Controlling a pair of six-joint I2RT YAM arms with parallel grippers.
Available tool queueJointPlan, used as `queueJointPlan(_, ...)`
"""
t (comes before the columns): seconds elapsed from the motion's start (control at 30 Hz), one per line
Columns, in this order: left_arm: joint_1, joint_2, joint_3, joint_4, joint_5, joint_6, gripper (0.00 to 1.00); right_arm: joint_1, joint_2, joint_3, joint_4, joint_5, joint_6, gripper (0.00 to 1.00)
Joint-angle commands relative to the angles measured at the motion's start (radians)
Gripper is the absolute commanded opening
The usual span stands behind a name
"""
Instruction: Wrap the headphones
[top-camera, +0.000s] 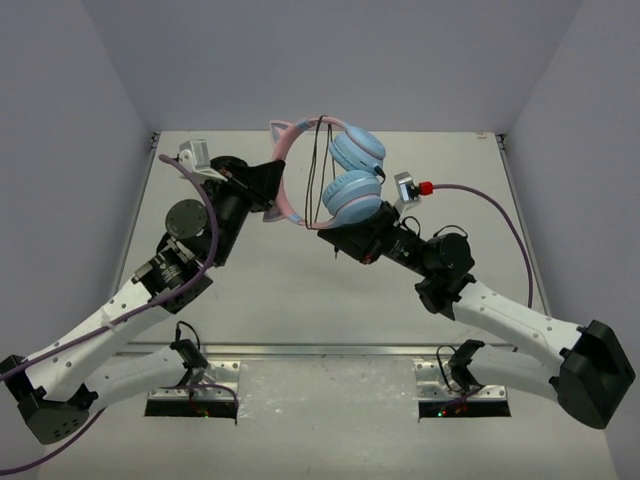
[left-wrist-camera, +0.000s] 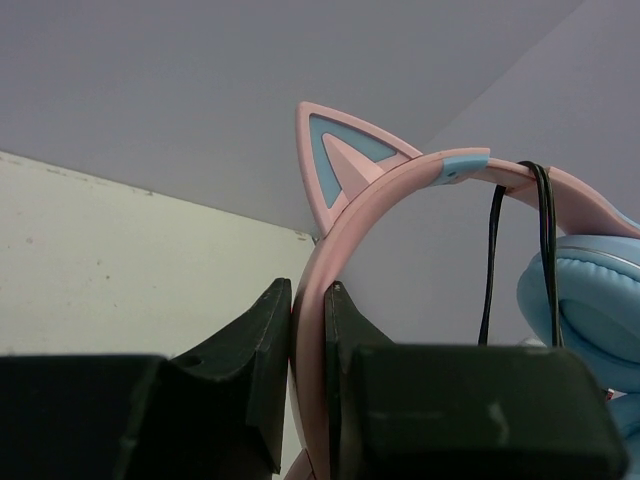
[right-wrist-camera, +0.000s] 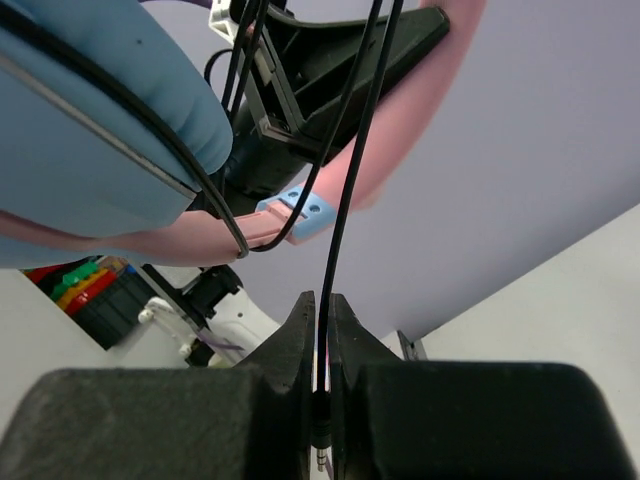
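Observation:
The headphones (top-camera: 345, 180) hang in the air above the table: pink headband with cat ears (left-wrist-camera: 345, 165), light blue earcups (top-camera: 352, 196). My left gripper (top-camera: 272, 180) is shut on the pink headband (left-wrist-camera: 308, 330), its fingers (left-wrist-camera: 262, 360) on both sides of the band. The thin black cable (top-camera: 318, 170) is looped over the headband several times. My right gripper (top-camera: 332, 236) sits just below the earcups and is shut on the cable (right-wrist-camera: 345, 200) at its plug end (right-wrist-camera: 318, 440). The cable runs taut up from the jaws to the headband.
The white table (top-camera: 300, 290) lies below both arms, with a raised rim at its far corners. Grey walls enclose the left, back and right sides. A purple hose (top-camera: 490, 205) runs along the right arm.

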Motion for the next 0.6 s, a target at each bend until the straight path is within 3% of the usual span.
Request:
queueJointPlan(0.0, 0.002, -0.011, 0.001, 0.219, -0.083, -0.104, 0.00, 0.013, 0.020, -0.012, 0.086, 0.028, 0.025, 0.03)
queueJointPlan(0.3, 0.002, -0.074, -0.134, 0.215, -0.207, -0.179, 0.00, 0.013, 0.120, -0.045, 0.207, 0.099, 0.065, 0.03)
queueJointPlan(0.57, 0.002, -0.003, -0.143, 0.142, -0.332, -0.202, 0.00, 0.015, 0.211, -0.062, 0.226, 0.123, 0.085, 0.07)
